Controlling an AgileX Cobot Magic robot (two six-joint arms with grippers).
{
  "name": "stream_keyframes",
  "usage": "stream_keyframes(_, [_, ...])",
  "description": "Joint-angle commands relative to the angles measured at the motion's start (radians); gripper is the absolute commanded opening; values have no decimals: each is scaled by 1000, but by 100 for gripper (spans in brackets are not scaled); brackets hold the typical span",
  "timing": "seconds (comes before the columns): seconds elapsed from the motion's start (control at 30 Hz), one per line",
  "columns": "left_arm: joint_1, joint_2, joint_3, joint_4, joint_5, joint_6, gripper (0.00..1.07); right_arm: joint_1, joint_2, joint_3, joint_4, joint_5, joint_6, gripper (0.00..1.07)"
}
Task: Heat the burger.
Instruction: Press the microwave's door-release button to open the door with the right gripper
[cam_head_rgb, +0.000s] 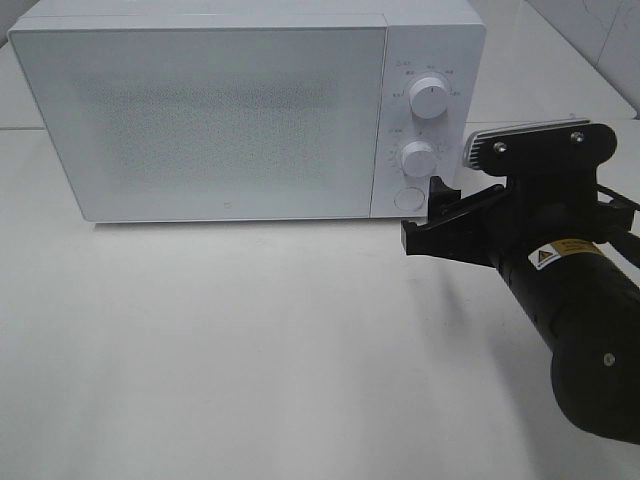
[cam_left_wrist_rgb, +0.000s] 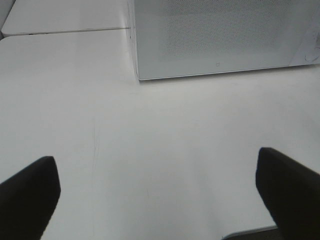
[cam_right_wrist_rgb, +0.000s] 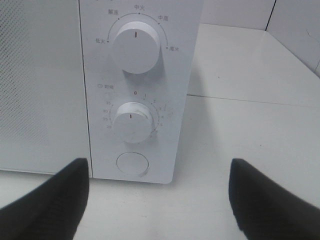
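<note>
Right hand (cam_head_rgb: 422, 213), spread empty, faces round button (cam_head_rgb: 407, 197) on microwave (cam_head_rgb: 200, 110).

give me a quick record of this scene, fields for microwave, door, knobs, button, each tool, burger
microwave: white, standing on the white table
door: shut
upper knob: mark pointing straight up
lower knob: mark at 0
round button: below the knobs, not touched
right tool: open, just in front of the control panel near the button, holding nothing
left tool: open, over the table in front of the microwave, holding nothing
burger: not in view in any camera
</note>
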Motion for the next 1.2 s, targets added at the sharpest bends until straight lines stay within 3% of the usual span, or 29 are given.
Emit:
stream_keyframes(0.03, [-3, -1, 2, -3, -3, -1, 100, 4, 0, -7, -4, -21, 75, 75])
stream_keyframes(0.37, [-3, -1, 2, -3, -3, -1, 100, 4, 0, -7, -7, 20, 688, 63])
stream_keyframes(0.43, [-3, -1, 2, -3, -3, -1, 100, 4, 0, -7, -7, 63, 898, 54])
stream_keyframes(0.53, [-3, -1, 2, -3, -3, -1, 100, 4, 0, -7, -7, 102, 1031, 48])
stream_keyframes(0.6, [-3, -1, 2, -3, -3, -1, 100, 4, 0, -7, -7, 154, 1202, 38])
stream_keyframes(0.63, [-3, -1, 2, -3, -3, -1, 100, 4, 0, -7, -7, 154, 1202, 38])
stream_keyframes(0.77, [-3, -1, 2, -3, -3, -1, 100, 4, 0, -7, -7, 186, 1358, 18])
stream_keyframes(0.97, [-3, -1, 2, -3, -3, -1, 100, 1, 0, -7, -7, 187, 1437, 0])
stream_keyframes(1.2, [-3, -1, 2, -3, -3, -1, 100, 0, 0, -7, -1, 187, 1459, 0])
